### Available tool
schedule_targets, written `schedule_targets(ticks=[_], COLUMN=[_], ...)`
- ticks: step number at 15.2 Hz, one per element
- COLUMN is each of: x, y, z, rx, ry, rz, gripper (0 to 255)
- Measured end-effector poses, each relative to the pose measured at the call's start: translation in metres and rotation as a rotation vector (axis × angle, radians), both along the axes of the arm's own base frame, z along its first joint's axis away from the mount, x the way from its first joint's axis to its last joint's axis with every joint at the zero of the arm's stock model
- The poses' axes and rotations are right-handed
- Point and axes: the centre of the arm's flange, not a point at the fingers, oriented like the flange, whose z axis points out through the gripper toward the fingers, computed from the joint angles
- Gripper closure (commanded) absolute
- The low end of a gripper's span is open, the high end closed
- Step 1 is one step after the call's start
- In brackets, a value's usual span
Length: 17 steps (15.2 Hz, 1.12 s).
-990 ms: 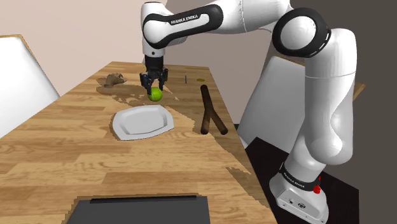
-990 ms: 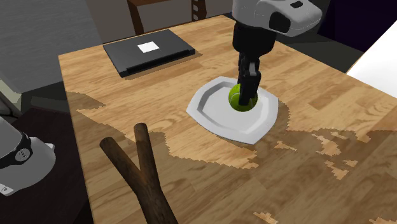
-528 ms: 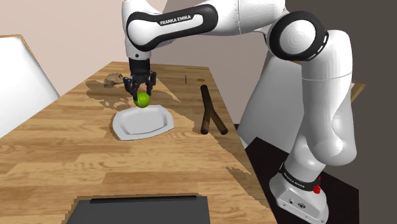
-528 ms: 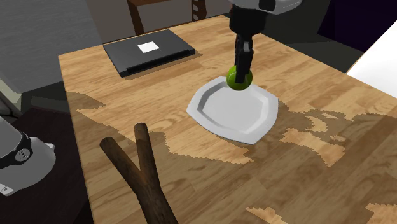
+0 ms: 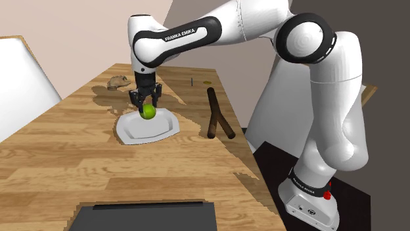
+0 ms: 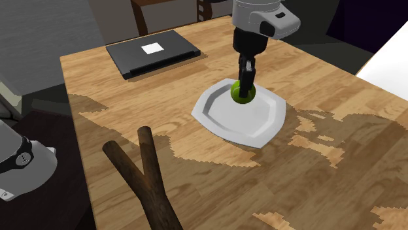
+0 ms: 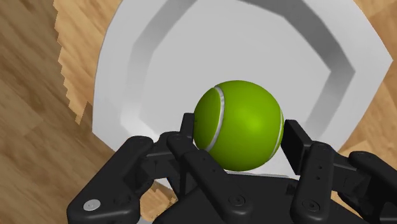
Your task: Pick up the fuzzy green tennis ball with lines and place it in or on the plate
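**Pincer closed on the tennis ball, over the plate**

You see the black pincer [image 5: 149, 107] pointing down, its two fingers [image 7: 298, 145] closed only as far as the tennis ball [image 7: 238, 125] allows. They press on opposite sides of the ball, which sits between their tips. The ball is a yellow-green sphere with one pale curved seam line, and its surface is drawn smooth. Directly under the pincer lies the plate [image 7: 159, 57]. It is white and matt, with an angular, many-sided rim and a shallow flat well. The ball [image 6: 242, 95] hangs over this well, toward one edge of the plate [image 6: 261, 124], and you cannot tell whether it touches the plate.

On the white arm [image 5: 179, 37] above the pincer you can read "FRANKA EMIKA" in white letters on a black band. The table [image 5: 66, 164] has a wood grain pattern. To one side of the pincer lies a dark brown forked branch [image 5: 217, 115] with a rough look. To the other side is a flat black closed laptop [image 6: 152, 52] with a white square on its lid.
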Motion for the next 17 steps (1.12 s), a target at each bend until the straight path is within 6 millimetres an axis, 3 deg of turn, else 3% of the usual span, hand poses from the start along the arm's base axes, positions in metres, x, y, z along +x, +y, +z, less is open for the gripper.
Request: schedule_targets(ticks=[7,13,14,17], x=[0.000,0.000,0.000,0.000], y=[0.001,0.001,0.001,0.001], z=[-0.035,-0.038,-0.038,-0.038], rx=[0.000,0.000,0.000,0.000], ry=[0.000,0.000,0.000,-0.001], rz=[0.000,0.000,0.000,0.000], gripper=[255,255,0,0])
